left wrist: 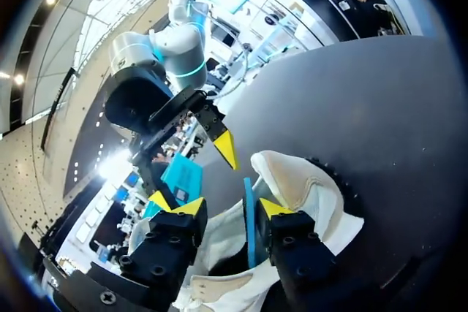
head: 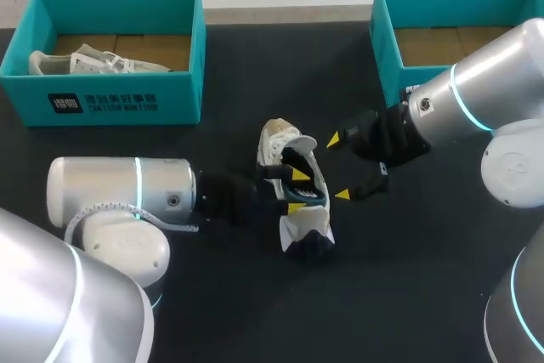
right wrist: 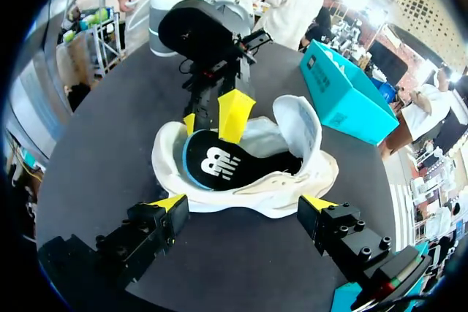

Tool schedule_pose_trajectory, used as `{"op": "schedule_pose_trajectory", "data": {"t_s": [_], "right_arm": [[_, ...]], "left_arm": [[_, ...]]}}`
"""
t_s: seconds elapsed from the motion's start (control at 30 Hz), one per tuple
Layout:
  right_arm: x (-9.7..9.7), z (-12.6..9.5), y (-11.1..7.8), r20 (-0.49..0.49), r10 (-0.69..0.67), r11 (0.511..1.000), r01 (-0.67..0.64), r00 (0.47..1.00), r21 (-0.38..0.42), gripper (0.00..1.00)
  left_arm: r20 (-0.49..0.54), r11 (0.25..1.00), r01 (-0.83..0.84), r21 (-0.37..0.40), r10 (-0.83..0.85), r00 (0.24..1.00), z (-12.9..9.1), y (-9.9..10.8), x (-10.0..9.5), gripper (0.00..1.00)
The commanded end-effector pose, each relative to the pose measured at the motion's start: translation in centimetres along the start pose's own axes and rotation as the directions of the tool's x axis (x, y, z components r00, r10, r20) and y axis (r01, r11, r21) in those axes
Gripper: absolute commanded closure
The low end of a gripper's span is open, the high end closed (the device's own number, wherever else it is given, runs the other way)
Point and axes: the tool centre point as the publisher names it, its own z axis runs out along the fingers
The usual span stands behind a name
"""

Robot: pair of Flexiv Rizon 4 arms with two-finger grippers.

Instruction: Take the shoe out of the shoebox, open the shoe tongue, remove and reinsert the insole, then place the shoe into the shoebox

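A white shoe (head: 283, 144) lies on the black table between my two arms, its mouth spread wide. In the right wrist view its dark insole (right wrist: 219, 166) with a teal rim sits tilted inside the shoe (right wrist: 292, 188). My left gripper (head: 296, 191) reaches into the shoe from the left. In its own view the left gripper (left wrist: 227, 206) is open, and the insole's teal edge (left wrist: 248, 224) stands between its fingers, close to one of them. My right gripper (head: 339, 167) hovers wide open just right of the shoe, its fingertips (right wrist: 170, 204) flanking it with nothing held.
A teal shoebox (head: 102, 99) at the back left holds another white shoe (head: 93, 61). A second teal shoebox (head: 387, 48) stands at the back right, behind my right arm. Bare table lies in front of the shoe.
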Motion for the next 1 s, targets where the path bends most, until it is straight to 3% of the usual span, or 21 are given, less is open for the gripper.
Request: {"op": "schedule_pose_trajectory", "data": {"t_s": [0.03, 0.37, 0.5, 0.7, 0.87, 1.0], "right_arm": [[0.1, 0.1, 0.0, 0.003, 0.0, 1.0, 0.0, 1.0, 0.001, 0.0], [0.1, 0.1, 0.0, 0.003, 0.0, 1.0, 0.0, 1.0, 0.001, 0.0], [0.1, 0.1, 0.0, 0.003, 0.0, 1.0, 0.0, 1.0, 0.001, 0.0], [0.1, 0.1, 0.0, 0.003, 0.0, 1.0, 0.0, 1.0, 0.001, 0.0], [0.1, 0.1, 0.0, 0.003, 0.0, 1.0, 0.0, 1.0, 0.001, 0.0], [0.1, 0.1, 0.0, 0.003, 0.0, 1.0, 0.0, 1.0, 0.001, 0.0]], "left_arm": [[-0.03, 1.0, 0.007, 0.026, -0.007, 1.0, -2.1, -0.5, -0.7, 0.0], [-0.065, 0.998, 0.0, 0.06, 0.004, 0.998, -3.2, -0.1, -2.4, 0.0], [-0.113, 0.992, 0.004, 0.124, 0.01, 0.994, -3.5, -0.1, -3.0, 0.0], [-0.333, 0.976, 0.005, 0.219, 0.07, 0.94, -5.0, 0.0, -5.0, 0.0], [-0.548, 0.953, 0.008, 0.304, 0.168, 0.819, -5.4, 0.0, -5.8, 0.0], [-0.697, 0.938, 0.019, 0.346, 0.244, 0.675, -5.3, -0.6, -5.7, 0.0]]}}
